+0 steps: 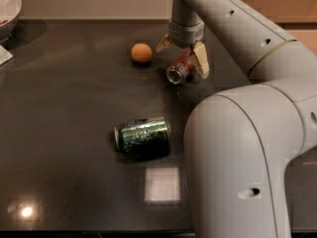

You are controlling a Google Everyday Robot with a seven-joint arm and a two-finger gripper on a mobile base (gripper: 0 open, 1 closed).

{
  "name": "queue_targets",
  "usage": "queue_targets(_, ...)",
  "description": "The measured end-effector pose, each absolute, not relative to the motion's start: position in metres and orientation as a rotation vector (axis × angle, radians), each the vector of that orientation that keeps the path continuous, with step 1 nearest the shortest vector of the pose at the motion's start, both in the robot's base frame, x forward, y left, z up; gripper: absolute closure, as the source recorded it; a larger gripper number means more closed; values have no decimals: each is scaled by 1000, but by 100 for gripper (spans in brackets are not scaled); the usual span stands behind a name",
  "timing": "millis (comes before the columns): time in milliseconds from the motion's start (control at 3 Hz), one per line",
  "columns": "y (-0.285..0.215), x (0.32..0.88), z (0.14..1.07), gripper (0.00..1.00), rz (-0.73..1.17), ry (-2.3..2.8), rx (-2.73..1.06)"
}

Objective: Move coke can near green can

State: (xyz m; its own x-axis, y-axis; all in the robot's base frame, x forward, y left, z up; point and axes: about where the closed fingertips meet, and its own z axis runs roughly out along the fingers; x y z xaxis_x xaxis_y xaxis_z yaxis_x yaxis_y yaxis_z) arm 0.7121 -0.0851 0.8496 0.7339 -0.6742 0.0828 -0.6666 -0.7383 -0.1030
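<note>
The coke can point(179, 69) lies on its side on the dark table point(64, 108), silver end toward me, at the back centre. My gripper point(182, 54) hangs straight over it. Its two pale fingers are spread, one on each side of the can, and the right fingertip point(201, 62) sits beside the can's body. The green can point(142, 135) lies on its side in the middle of the table, well in front and a little left of the coke can.
An orange ball-like fruit point(141, 53) sits just left of the gripper. A white bowl point(9, 9) stands at the back left corner. My own arm's large white body point(237, 167) fills the right front of the view.
</note>
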Motion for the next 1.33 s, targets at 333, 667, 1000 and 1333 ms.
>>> queue_targets(333,-88,709,844,18,-169,1099,-2882)
queue_targets(667,-90,705,844,41,-160,1084,-2891)
queue_targets(1000,-93,698,849,64,-145,1075,-2884)
queue_targets(1333,-95,681,866,87,-133,1048,-2859)
